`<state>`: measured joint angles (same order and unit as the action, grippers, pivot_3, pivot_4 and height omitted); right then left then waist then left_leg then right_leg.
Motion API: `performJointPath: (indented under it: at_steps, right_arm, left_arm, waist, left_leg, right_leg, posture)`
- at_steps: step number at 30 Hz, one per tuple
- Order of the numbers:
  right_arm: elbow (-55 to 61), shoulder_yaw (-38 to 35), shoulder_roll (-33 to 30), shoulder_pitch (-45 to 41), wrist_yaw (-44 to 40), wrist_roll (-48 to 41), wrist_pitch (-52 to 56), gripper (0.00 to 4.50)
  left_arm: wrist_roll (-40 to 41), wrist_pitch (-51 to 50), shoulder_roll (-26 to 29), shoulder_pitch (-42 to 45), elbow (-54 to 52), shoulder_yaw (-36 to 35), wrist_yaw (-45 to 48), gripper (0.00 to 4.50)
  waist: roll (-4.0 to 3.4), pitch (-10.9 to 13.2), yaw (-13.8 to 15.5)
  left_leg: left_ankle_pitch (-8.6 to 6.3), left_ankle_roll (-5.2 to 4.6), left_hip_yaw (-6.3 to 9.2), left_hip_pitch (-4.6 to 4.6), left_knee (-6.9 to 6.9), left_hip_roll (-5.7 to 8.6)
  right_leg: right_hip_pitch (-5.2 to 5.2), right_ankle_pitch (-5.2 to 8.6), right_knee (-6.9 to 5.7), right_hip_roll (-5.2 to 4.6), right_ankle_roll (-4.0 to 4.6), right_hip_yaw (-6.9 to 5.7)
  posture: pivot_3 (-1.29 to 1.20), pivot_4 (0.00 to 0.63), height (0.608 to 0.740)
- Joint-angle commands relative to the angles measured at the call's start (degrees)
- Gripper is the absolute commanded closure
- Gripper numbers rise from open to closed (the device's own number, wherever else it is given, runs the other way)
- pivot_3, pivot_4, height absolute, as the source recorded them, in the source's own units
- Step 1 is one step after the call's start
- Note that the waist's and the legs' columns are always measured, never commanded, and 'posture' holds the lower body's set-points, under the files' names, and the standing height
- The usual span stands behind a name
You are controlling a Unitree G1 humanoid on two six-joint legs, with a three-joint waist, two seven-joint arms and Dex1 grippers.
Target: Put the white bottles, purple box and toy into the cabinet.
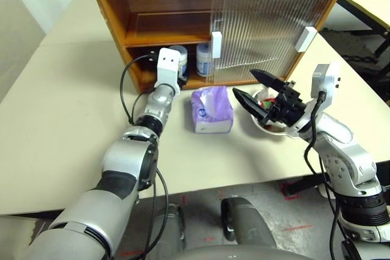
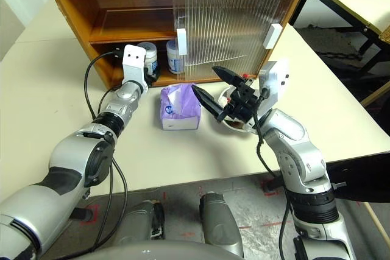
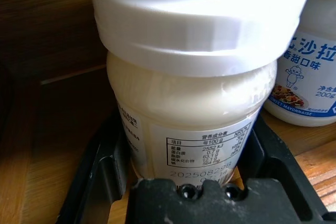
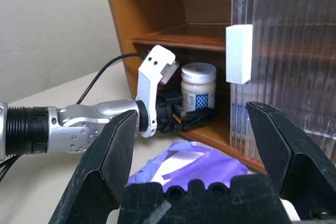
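In the left wrist view, the left gripper point(image 3: 184, 145) clamps a white bottle point(image 3: 194, 77) on the cabinet's point(image 1: 109, 4) lower shelf; its nutrition label reads "20250829". The neighbouring bottle point(image 3: 310, 66) reads "MAYONNAISE, 200g". Right gripper point(image 1: 256, 92) gapes empty beside the purple box point(image 1: 212, 109) near the tabletop's centre.

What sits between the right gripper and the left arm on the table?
The purple box lies on the table between the right gripper and the left arm, in the left eye view.

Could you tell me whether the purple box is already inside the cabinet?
No, the purple box lies on the table in front of the cabinet, between the two arms.
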<state>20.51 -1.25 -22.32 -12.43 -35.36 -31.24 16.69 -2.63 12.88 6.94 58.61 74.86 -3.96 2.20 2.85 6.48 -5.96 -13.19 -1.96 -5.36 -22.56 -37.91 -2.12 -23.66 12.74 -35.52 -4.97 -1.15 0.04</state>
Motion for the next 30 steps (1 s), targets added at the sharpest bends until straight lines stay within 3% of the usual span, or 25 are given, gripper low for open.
performJointPath:
  at_steps: [1, 2, 20, 24, 30]
  right_arm:
    - [2.11, -0.22, -0.30, 0.46, 0.36, 0.06, 0.81, 0.00]
    - [2.24, -0.10, -0.17, 0.52, 0.39, -0.07, 0.94, 0.00]
    - [-2.84, 0.86, 2.00, -2.45, -3.06, 0.55, -0.91, 0.00]
    - [-6.52, 0.38, 1.90, -4.17, -4.99, 0.90, -2.53, 0.00]
    - [-11.27, -1.76, -0.03, -5.58, -8.40, 0.51, -4.97, 0.00]
  left_arm:
    - [-0.53, -1.56, -0.48, 0.78, 1.36, -0.60, -0.20, 0.34]
    - [-0.31, -1.60, -0.45, 0.85, 1.37, -0.85, -0.27, 0.01]
    - [1.04, 2.27, -0.16, -2.84, -4.51, -1.81, 2.28, 0.01]
    - [1.07, 2.36, 0.39, -7.89, -11.19, -1.35, 3.30, 0.01]
    - [0.71, -3.00, 2.77, -21.94, -31.49, 0.17, 5.84, 0.01]
  waist:
    - [0.01, 0.03, -0.27]
    - [0.02, 0.04, -0.41]
    - [0.15, 0.18, -0.61]
    - [0.13, 0.17, -0.41]
    - [0.12, 0.15, 0.83]
  left_leg:
    - [0.00, 0.00, 0.00, -0.01, 0.00, 0.00]
    - [-0.01, -0.01, 0.00, -0.01, 0.00, 0.01]
    - [-0.01, 0.00, 0.01, -0.02, 0.01, 0.01]
    - [-0.01, 0.00, 0.01, -0.02, 0.06, 0.00]
    - [-0.01, -0.01, -0.03, 0.05, 0.10, -0.02]
  right_leg:
    - [0.00, 0.01, 0.00, 0.00, -0.02, 0.00]
    - [0.00, 0.02, 0.01, 0.00, -0.03, 0.00]
    - [0.01, -0.02, 0.02, -0.02, -0.05, 0.00]
    - [0.00, -0.02, 0.04, -0.01, -0.04, 0.00]
    - [0.00, -0.14, 0.00, 0.00, 0.15, 0.02]
  posture:
    - [-0.23, 0.122, 0.740]
    - [-0.23, 0.121, 0.740]
    - [-0.14, 0.093, 0.740]
    - [-0.10, 0.078, 0.740]
    - [-0.06, 0.064, 0.740]
